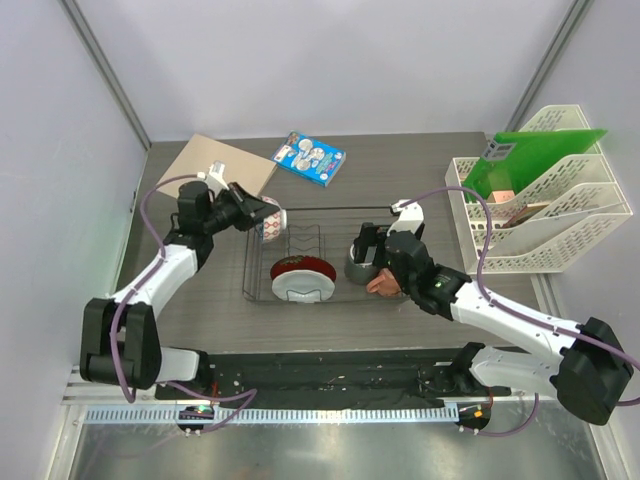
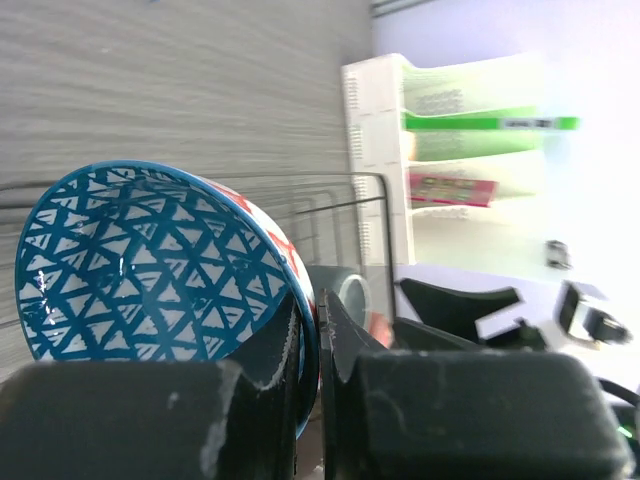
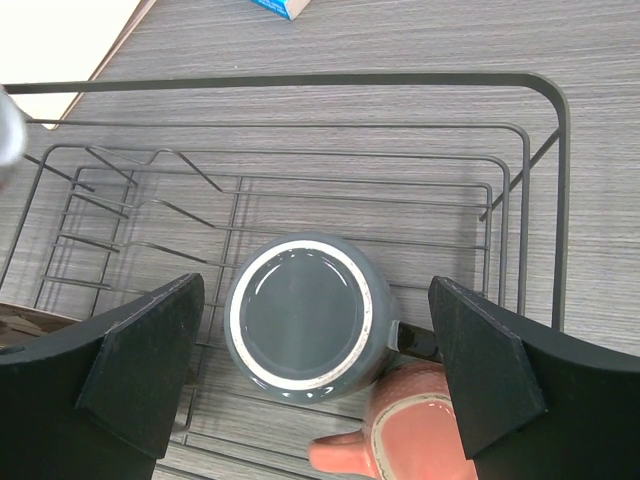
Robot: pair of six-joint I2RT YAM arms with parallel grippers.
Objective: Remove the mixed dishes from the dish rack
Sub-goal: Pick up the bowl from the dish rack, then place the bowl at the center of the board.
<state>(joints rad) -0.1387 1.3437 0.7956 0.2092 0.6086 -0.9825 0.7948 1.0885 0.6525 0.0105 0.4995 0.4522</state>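
My left gripper [image 1: 258, 212] is shut on the rim of the blue-and-white patterned bowl [image 1: 273, 219], held at the far left corner of the black wire dish rack [image 1: 330, 210]. In the left wrist view, the gripper [image 2: 312, 315] pinches the bowl's [image 2: 140, 265] wall, one finger inside and one outside. The red plate [image 1: 302, 274] stands in the rack's slots. My right gripper [image 3: 315, 335] is open above the upside-down dark grey mug [image 3: 305, 320]; the pinkish-brown mug [image 3: 425, 430] lies against it. Both mugs [image 1: 360, 265] [image 1: 382, 285] are at the rack's right end.
A blue illustrated packet [image 1: 310, 158] and a tan board [image 1: 225, 165] lie at the back of the table. A white file organiser [image 1: 545, 215] with a green folder [image 1: 545, 150] stands at the right. The rack's rim wire [image 3: 540, 90] runs around the mugs.
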